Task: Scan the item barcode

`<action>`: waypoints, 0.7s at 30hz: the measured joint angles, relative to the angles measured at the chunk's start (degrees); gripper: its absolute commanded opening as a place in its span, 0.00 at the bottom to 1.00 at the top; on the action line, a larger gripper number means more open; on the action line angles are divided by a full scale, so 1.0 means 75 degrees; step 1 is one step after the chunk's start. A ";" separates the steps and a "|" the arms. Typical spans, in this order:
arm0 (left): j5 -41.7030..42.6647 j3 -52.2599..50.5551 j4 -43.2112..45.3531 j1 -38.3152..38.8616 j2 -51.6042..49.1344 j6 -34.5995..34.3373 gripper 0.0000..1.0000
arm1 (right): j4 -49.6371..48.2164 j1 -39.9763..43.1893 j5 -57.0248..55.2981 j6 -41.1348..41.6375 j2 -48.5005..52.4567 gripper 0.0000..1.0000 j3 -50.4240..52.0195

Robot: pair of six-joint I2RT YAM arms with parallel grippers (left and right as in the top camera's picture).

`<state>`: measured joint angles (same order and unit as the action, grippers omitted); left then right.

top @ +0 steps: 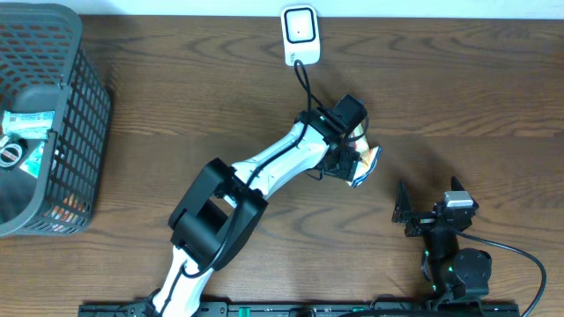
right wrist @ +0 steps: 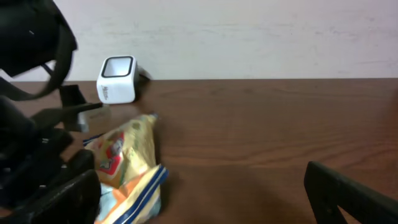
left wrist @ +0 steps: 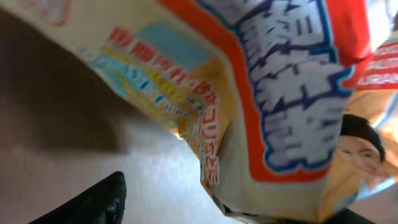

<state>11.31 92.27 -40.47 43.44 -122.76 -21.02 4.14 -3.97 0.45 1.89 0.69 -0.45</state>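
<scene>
The yellow-orange plastic snack packet point(top: 366, 164) is located at the left gripper point(top: 345, 164) (grip cannot be determined); the white cuboid scanner point(top: 299, 26) is not yet reached.

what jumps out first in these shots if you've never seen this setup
The bright yellow-and-orange snack packet at mid-table, with the left gripper right over it, draws the eye first. Next come the white barcode scanner at the far edge and the black mesh basket on the left.
</scene>
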 measured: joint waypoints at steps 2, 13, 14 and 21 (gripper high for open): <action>-0.0309 0.0000 0.0119 -0.0026 -0.0070 0.0003 0.76 | 0.0000 0.0000 0.0003 0.0000 0.0000 0.99 0.0000; -0.1314 0.0000 -0.0271 -0.0647 -0.0079 0.0306 0.70 | 0.0000 0.0000 0.0003 0.0000 0.0000 0.99 0.0000; -0.1352 0.0000 -0.0341 -0.0702 -0.0076 0.0329 0.70 | 0.0000 0.0000 0.0000 -0.0003 0.0000 0.99 0.0000; -0.1448 0.0000 -0.0440 -0.0772 0.0420 0.0443 0.70 | 0.0000 0.0000 0.0003 0.0000 0.0000 0.99 0.0000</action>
<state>0.45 92.27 -43.77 37.65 -119.61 -17.69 4.14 -3.97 0.47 1.89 0.69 -0.45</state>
